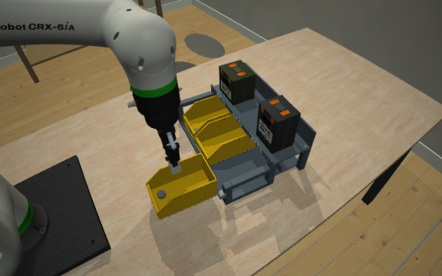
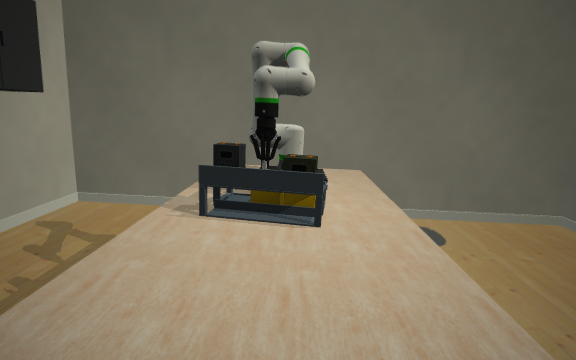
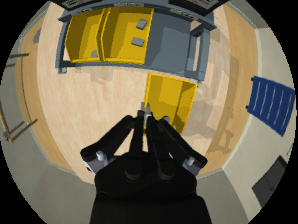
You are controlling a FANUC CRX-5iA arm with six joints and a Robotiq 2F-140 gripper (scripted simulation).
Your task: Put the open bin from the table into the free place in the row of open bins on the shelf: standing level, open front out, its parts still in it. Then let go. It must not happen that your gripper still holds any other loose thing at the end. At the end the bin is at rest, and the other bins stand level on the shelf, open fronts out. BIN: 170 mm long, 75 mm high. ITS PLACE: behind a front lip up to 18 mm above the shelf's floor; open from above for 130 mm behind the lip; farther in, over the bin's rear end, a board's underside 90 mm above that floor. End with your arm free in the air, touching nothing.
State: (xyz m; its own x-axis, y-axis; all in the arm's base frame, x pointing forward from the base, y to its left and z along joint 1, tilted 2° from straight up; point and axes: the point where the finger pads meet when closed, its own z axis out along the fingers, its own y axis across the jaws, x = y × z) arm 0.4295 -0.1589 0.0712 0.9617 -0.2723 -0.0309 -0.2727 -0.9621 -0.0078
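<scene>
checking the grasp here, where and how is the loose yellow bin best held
By the thin side wall, about midway along, from straight above. The yellow bin is open-topped with upright walls, so shut fingers can pinch one. The gripper already grips it there, leaving the low front, where a grey part lies, untouched.

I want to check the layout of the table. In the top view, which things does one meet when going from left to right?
Black base plate → yellow bin held by the gripper, jaws shut on its wall → grey shelf with two yellow bins and two dark boxes.
</scene>
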